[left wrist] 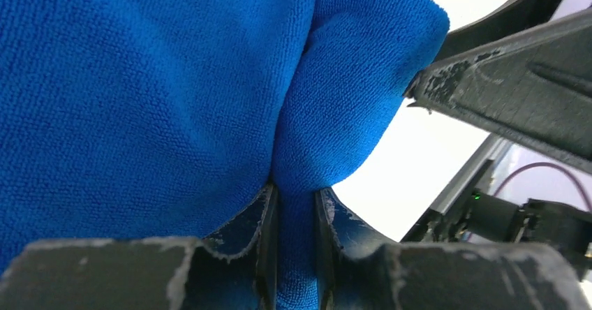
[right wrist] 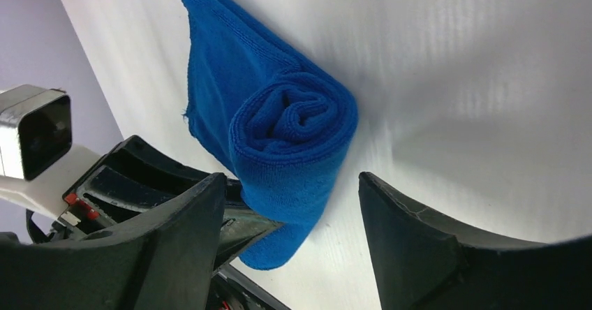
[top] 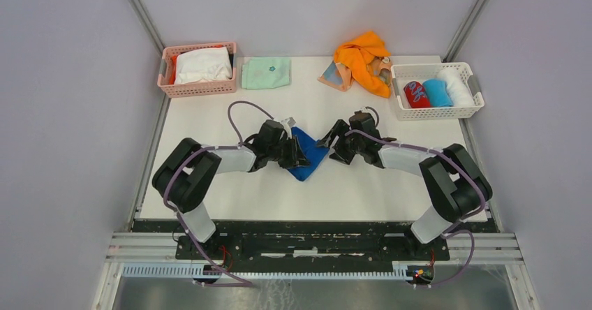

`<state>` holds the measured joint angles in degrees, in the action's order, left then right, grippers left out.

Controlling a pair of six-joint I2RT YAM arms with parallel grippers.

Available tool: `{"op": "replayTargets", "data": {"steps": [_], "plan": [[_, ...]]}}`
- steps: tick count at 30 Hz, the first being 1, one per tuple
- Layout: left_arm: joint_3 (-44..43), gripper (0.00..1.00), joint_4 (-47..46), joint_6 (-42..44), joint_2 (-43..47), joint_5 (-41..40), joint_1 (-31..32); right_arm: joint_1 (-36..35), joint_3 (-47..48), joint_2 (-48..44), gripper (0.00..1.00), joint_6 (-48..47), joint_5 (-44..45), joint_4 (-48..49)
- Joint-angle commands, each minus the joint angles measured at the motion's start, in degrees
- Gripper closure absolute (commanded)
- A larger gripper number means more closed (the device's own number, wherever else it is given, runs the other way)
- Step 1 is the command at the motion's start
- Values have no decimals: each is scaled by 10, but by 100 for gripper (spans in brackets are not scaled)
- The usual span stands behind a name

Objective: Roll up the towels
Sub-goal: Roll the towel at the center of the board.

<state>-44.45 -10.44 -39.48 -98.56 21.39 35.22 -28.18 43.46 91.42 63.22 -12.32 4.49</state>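
A royal blue towel (top: pixel 307 155) lies partly rolled at the table's middle; its spiral rolled end (right wrist: pixel 293 125) faces the right wrist camera. My left gripper (top: pixel 297 153) is shut on a fold of the blue towel (left wrist: pixel 297 254), the cloth pinched between both fingers. My right gripper (top: pixel 328 146) stands open just right of the roll, its fingers (right wrist: pixel 412 240) apart with nothing gripped. A bright orange towel (top: pixel 363 58) lies crumpled at the back, over a peach patterned towel (top: pixel 335 76).
A pink basket (top: pixel 199 86) with white cloth sits back left, a folded mint-green cloth (top: pixel 265 72) beside it. A white basket (top: pixel 436 107) back right holds rolled towels, red, blue and white.
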Motion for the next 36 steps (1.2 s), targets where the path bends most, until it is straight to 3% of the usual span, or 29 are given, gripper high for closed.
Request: {"op": "replayTargets", "data": {"steps": [1, 5, 9, 16, 20, 26, 32, 36], "plan": [[33, 84, 1, -64, -36, 52, -12, -11, 2, 37, 23, 25, -17, 93], [49, 84, -16, -86, -41, 61, -21, -22, 17, 73, 26, 20, -1, 83], [64, 80, -27, -106, -39, 62, -24, -27, 26, 96, 37, 15, 22, 45], [76, 51, 20, -91, 47, -1, 4, -51, 102, 98, 59, -6, 83, -115], [52, 39, 118, -49, 137, -131, 49, -63, 159, 101, 63, -9, 123, -227], [-22, 28, 240, 23, 210, -425, 185, -77, 238, 115, 64, -14, 167, -343], [-91, 26, 259, 90, 149, -632, 320, -79, 256, 134, 64, -14, 158, -368], [-145, 26, 259, 150, 70, -728, 372, -79, 260, 138, 63, -18, 157, -376]]}}
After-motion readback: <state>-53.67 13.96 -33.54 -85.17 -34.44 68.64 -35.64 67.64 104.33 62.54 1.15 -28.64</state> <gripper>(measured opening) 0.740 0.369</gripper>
